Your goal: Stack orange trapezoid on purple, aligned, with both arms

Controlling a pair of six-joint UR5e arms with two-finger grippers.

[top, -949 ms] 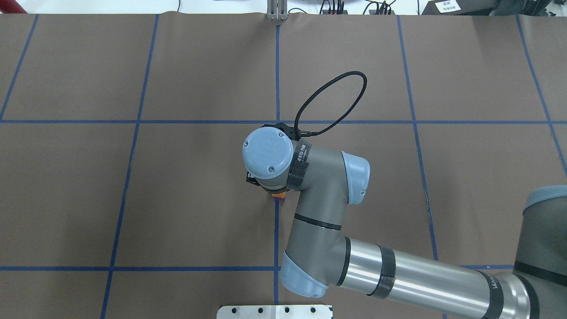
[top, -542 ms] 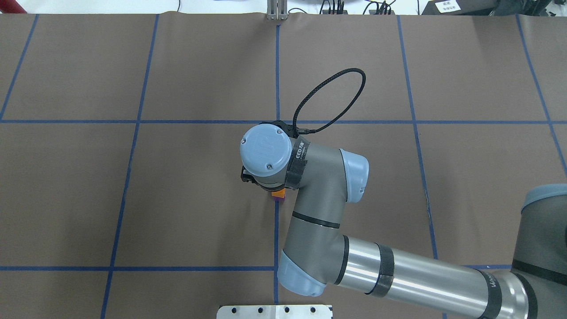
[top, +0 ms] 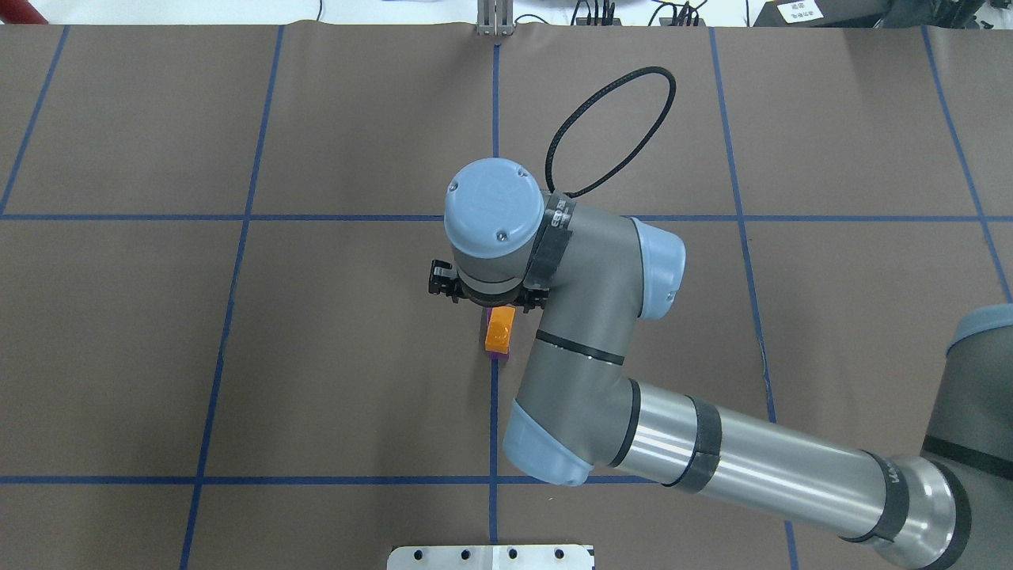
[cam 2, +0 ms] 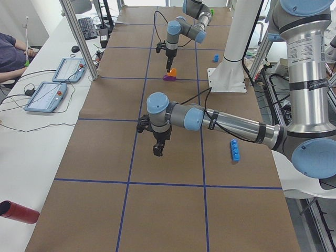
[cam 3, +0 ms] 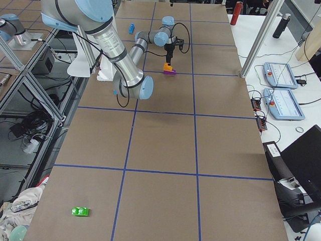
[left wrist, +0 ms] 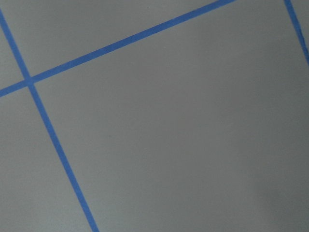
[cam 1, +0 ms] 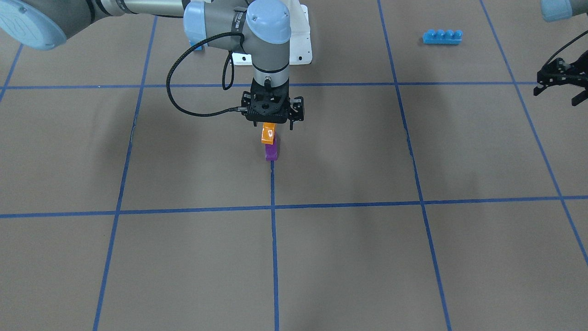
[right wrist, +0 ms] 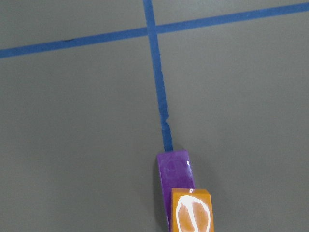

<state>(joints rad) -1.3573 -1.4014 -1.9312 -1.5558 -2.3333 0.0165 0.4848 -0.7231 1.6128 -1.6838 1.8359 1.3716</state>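
Orange brick (cam 1: 268, 134) sits on purple brick (cam 1: 272, 152), roughly aligned. Right pincer (cam 1: 272, 124) hangs open just above, gripping nothing; only retract remains.

Two arms (top: 712, 467) (cam 2: 231, 123), two blue bricks (cam 1: 442, 37) (cam 2: 215, 58), one orange trapezoid (cam 1: 268, 134), one purple (cam 1: 271, 152)

Glossy orange trapezoid (cam 1: 268, 134) apparently sits atop purple (cam 1: 272, 153), slightly offset, centre of table (cam 1: 367, 257).
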